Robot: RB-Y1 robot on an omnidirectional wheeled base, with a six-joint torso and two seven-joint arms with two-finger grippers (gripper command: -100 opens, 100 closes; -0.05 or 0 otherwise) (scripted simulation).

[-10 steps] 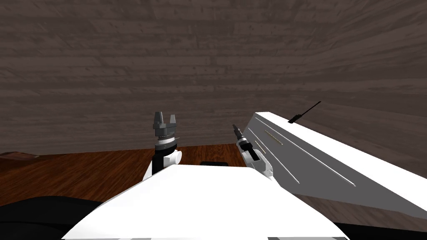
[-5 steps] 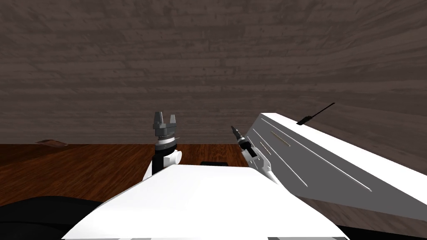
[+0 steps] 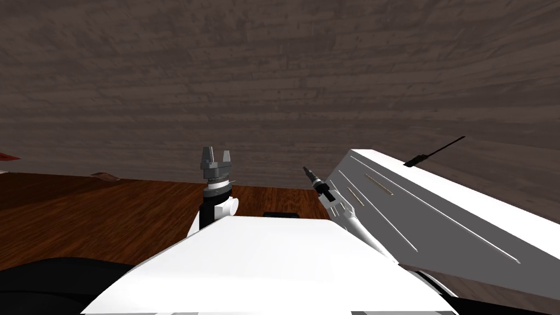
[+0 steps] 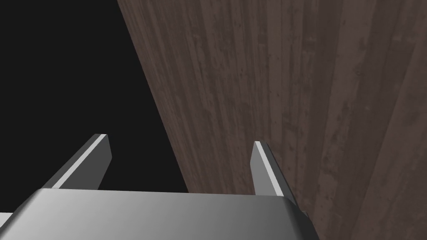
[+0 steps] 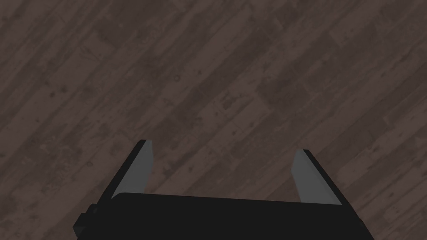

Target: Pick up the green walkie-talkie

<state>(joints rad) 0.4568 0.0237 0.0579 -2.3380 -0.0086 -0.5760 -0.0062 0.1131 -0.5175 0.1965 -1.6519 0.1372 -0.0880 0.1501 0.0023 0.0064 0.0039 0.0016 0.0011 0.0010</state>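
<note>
Walkie-talkie point(image 3: 418, 160), rendered dark rather than green, lies on top of the white table point(image 3: 437, 219), far right, antenna pointing away. Both claws are open and empty. Left claw point(image 3: 216, 151) is parked upright. Right claw point(image 3: 307, 169) is by the table's left end, well short of the target, but the right arm is already moving.

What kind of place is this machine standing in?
Probably an indoor room, perhaps in a house. There is dark grey-brown wooden planking around, with reddish-brown wooden boards lower down. A long white and grey cabinet-like unit has a small dark handset with a thin antenna on top.
</note>
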